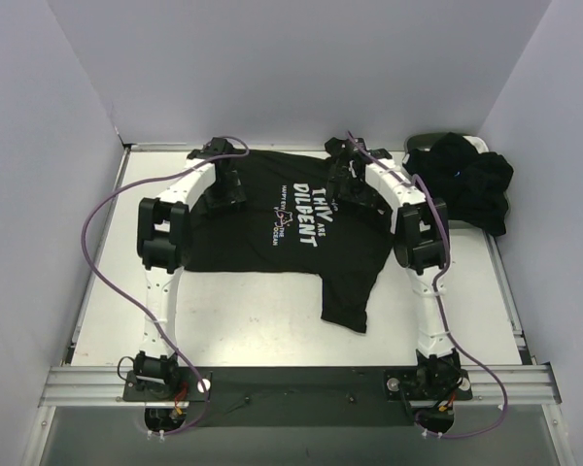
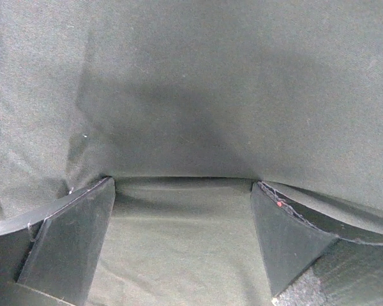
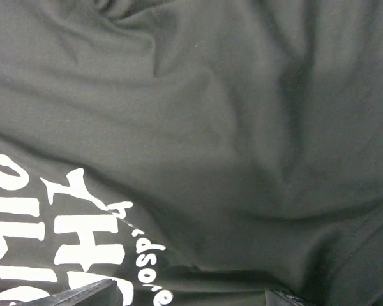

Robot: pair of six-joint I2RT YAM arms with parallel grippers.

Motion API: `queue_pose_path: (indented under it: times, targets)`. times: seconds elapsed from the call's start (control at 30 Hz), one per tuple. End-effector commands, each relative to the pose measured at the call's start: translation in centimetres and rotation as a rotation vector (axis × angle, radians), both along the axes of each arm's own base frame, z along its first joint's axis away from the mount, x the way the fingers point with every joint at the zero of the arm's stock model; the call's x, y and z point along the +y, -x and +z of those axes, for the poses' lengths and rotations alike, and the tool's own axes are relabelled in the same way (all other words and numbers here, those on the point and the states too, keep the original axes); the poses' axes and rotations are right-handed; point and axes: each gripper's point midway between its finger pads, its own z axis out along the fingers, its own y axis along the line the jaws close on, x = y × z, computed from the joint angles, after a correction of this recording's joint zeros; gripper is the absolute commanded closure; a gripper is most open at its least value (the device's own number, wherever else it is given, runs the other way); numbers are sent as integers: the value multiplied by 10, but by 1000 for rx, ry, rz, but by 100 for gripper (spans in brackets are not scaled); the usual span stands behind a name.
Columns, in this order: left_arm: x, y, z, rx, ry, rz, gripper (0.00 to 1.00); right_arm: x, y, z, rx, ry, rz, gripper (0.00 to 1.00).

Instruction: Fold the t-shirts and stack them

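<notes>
Both grippers stood with jaws spread wide and held nothing. From overhead, the left gripper [image 1: 228, 189] and the right gripper [image 1: 348, 184] were low over the far half of the printed t-shirt [image 1: 253, 243], the left over its plain side and the right just beside the white lettering [image 1: 301, 218].

Nearest the arm bases, one narrow flap of the shirt reached toward the near edge of the white table [image 1: 107, 311], limp and straight-cut at its end. Beyond it the body lay mostly flat, a soft, matte black knit. Its longer spread ran crosswise, left to right, while the lines of print ran roughly far to near. Which end was the collar could not be told.

In the left wrist view, the left gripper [image 2: 182, 185] had its dark wedge-shaped fingers [image 2: 76, 236] apart, with smooth cloth lying between and beyond them; contact could not be judged. In the right wrist view only the fingertips [image 3: 83, 294] of the right gripper [image 3: 185, 296] showed at the bottom edge, above cloth creased into shallow folds beside blocky white letters [image 3: 83, 245].

Farther right, at the far corner, a rumpled heap of black t-shirts [image 1: 471, 184] sat piled on a dark basket [image 1: 426, 146], close beside the right gripper.
</notes>
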Motion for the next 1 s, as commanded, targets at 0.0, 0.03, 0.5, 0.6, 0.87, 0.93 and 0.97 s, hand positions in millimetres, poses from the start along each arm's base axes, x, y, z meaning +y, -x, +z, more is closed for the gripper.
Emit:
queue_pose_path:
  times: [0.0,0.03,0.5,0.6,0.87,0.93,0.97]
  targets:
    - [-8,-12,74,-157,59,-14,3,-15,-7,86,-211,35,6,0]
    - [-12,-9,92,-185,67,-20,3,-16,-4,99,-242,27,6,0]
    - [-165,169,172,-370,299,-372,3,-44,200,151,-376,-1,-98,0]
    - [-209,216,156,-352,314,-477,3,-60,232,146,-402,-38,-161,0]
    - [-263,285,116,-302,342,-624,3,-69,290,142,-432,-173,-181,3]
    - [-273,297,108,-286,339,-652,2,-74,296,138,-425,-160,-191,3]
    - [-278,302,100,-269,329,-663,3,-75,298,138,-430,-161,-192,3]
